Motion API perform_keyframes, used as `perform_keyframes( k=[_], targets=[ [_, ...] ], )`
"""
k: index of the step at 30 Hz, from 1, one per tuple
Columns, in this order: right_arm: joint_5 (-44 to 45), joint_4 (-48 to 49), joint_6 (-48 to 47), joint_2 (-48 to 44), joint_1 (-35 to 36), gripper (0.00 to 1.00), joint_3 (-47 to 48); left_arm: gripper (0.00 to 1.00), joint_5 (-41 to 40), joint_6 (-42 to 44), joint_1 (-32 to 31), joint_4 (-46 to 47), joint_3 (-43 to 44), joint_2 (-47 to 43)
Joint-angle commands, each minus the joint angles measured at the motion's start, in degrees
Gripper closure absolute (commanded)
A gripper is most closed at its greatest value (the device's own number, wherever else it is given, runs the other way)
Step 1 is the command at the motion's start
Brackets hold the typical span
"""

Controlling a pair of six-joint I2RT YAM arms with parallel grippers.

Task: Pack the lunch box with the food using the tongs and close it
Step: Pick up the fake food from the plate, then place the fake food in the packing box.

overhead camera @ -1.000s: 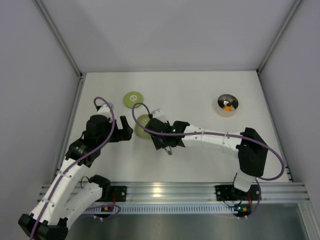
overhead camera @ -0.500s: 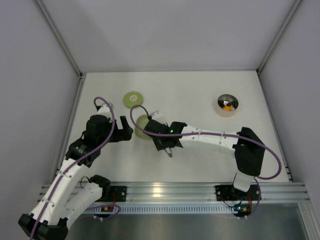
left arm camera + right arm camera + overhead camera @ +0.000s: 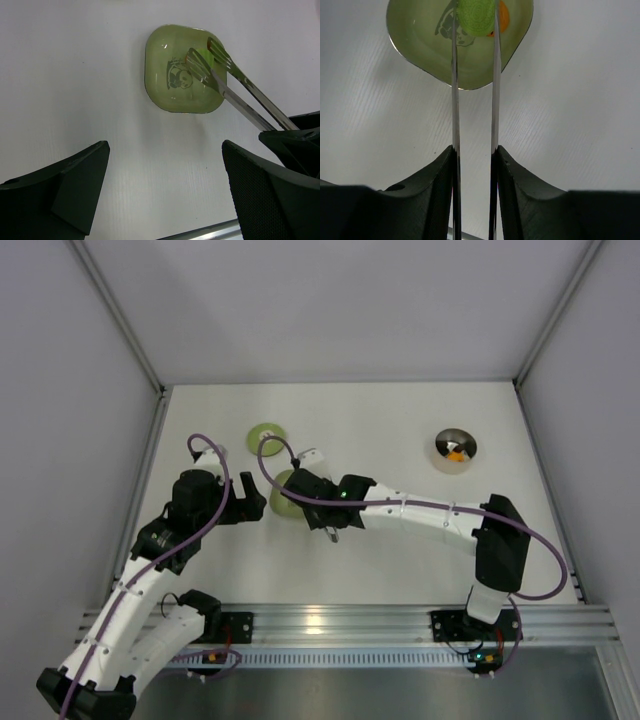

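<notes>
Right end effector (image 3: 474, 155): both fingers are pressed against the outer faces of the two arms of the tongs (image 3: 227, 91), clamping them near the joined end. The arms run almost parallel, with a narrow gap between them. They reach forward over the table (image 3: 400, 420) to the light green squarish plate (image 3: 420, 40).

Tong tips: the slotted tips stand on either side of a round green slice (image 3: 476, 15) of food lying on the plate, one tip at each edge of the slice. Whether the slice is lifted clear of the plate cannot be told. An orange piece (image 3: 503, 17) lies just beside the green slice, outside the right tong arm. The plate carries a dark panda print (image 3: 177, 79) near its centre.

Left end effector (image 3: 164, 150): the fingers are wide apart and grip nothing. The unit hangs above bare table just beside the plate, on its left.

Lid (image 3: 266, 434): the flat round green lid lies on the table just beyond the plate, towards the far edge.

Lunch box (image 3: 455, 450): the round metal tin stands uncovered at the far right of the table, well apart from the plate and the lid. Small orange and white pieces are visible inside.
</notes>
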Motion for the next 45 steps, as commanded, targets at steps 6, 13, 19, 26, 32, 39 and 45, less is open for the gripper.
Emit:
perform_keyframes(
  k=[6, 13, 19, 26, 32, 39, 45],
  targets=[
    [3.16, -2.73, -0.54, -3.39, -0.38, 0.65, 3.85, 0.01, -0.88, -0.62, -0.33, 1.29, 0.37, -0.84],
    [1.67, -1.50, -1.50, -10.23, -9.32, 0.65, -0.10, 0.01, -0.88, -0.61, -0.59, 1.28, 0.37, -0.93],
    [-1.67, 0.88, -3.00, -22.19, -25.92, 0.64, -7.93, 0.01, -0.88, -0.62, -0.68, 1.29, 0.37, -1.10],
    [-4.57, 2.19, -4.67, -28.17, -42.73, 0.63, -12.24, 0.01, -0.88, -0.62, -0.76, 1.37, 0.37, -1.10],
    [-10.02, 5.70, -5.46, -28.88, -52.85, 0.62, -16.28, 0.01, -0.79, -0.61, -0.77, 1.29, 0.37, -1.10],
    [-12.65, 7.99, -6.34, -26.16, -57.51, 0.62, -17.43, 0.01, -0.80, -0.53, -0.77, 1.29, 0.37, -1.10],
    [-14.15, 8.79, -7.04, -23.35, -58.83, 0.61, -16.90, 0.01, -0.88, -0.62, -0.77, 1.20, 0.37, -0.84]
  ],
)
